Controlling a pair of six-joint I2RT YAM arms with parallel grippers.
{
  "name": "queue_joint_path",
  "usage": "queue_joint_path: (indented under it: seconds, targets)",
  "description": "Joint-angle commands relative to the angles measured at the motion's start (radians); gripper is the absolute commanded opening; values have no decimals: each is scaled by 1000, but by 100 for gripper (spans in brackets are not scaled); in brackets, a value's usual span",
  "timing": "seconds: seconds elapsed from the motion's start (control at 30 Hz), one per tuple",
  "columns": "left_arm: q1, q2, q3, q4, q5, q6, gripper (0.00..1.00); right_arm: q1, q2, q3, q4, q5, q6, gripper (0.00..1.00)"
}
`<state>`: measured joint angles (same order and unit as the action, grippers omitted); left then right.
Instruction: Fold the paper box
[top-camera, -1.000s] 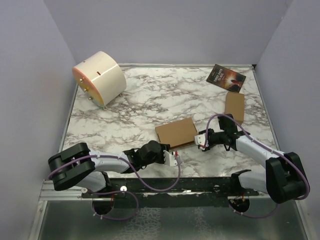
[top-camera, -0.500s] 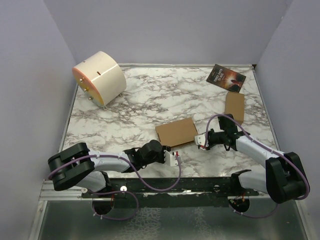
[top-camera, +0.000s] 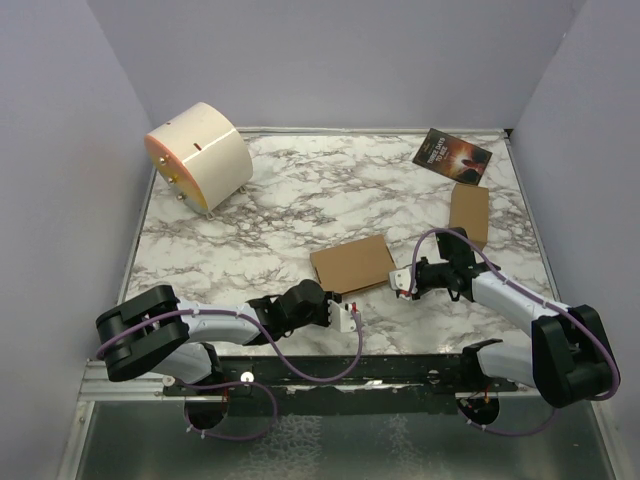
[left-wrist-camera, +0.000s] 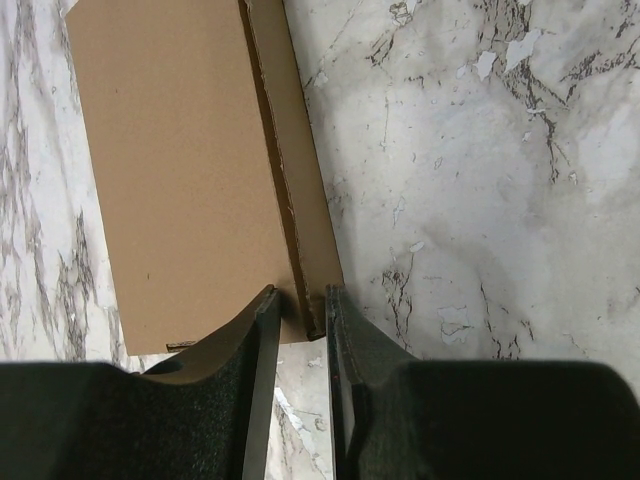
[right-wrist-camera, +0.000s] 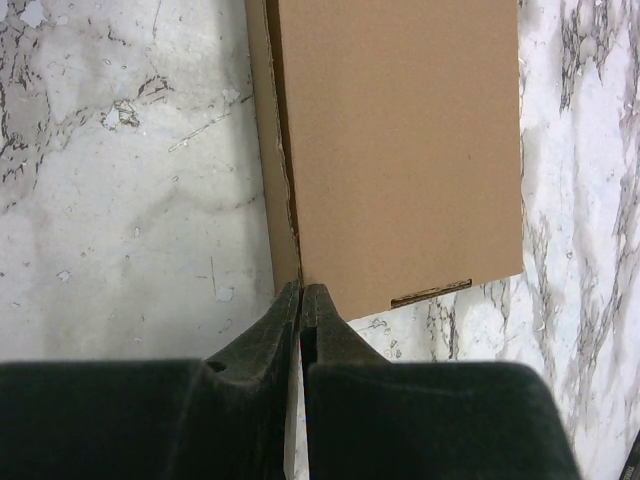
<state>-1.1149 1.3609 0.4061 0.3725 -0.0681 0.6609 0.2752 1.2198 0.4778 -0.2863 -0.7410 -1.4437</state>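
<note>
Hardly anything moved in the last second: left gripper (top-camera: 347, 318) stayed in place, box (top-camera: 352, 264) unchanged, folded flat on the table (top-camera: 280, 210) just beyond both grippers.
I count one box, one smaller box (top-camera: 469, 214), one booklet (top-camera: 452, 156), one drum (top-camera: 200, 155). Only the wrist views show this: left fingers (left-wrist-camera: 262, 330) slightly parted, holding the box edge; right gripper (right-wrist-camera: 301, 300) pinched closed at the box corner.
</note>
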Motion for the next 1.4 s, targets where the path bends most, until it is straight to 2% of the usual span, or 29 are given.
queue_joint_path:
  seconds: [0.0,0.3,0.4,0.5,0.57,0.8,0.9,0.97,1.23,1.37]
  targets:
    - [-6,6,14,-53,14,-21,0,5,-2,13,-13,0,19,1]
    - [-5,-17,13,-59,15,-40,0,5,1,19,-22,-20,28,1]
    - [-4,-38,20,-46,-10,-71,15,5,2,29,-32,-38,44,3]
    - [-5,-63,35,-53,-9,-100,32,5,3,55,-41,-60,96,17]
    - [-5,-83,43,-60,-6,-117,38,4,0,84,-62,-83,131,27]
    - [-3,-184,52,-74,-5,-213,46,-12,6,206,-232,-200,182,47]
    - [-3,-248,37,-20,-91,-366,60,-40,13,260,-255,-247,268,52]
    - [8,-288,29,20,-156,-506,68,-62,29,309,-252,-277,394,53]
    - [144,-332,-32,239,-49,-962,69,-97,220,551,-301,-365,863,61]
    - [248,-333,-96,347,18,-1166,79,-178,318,497,-138,-459,1135,66]
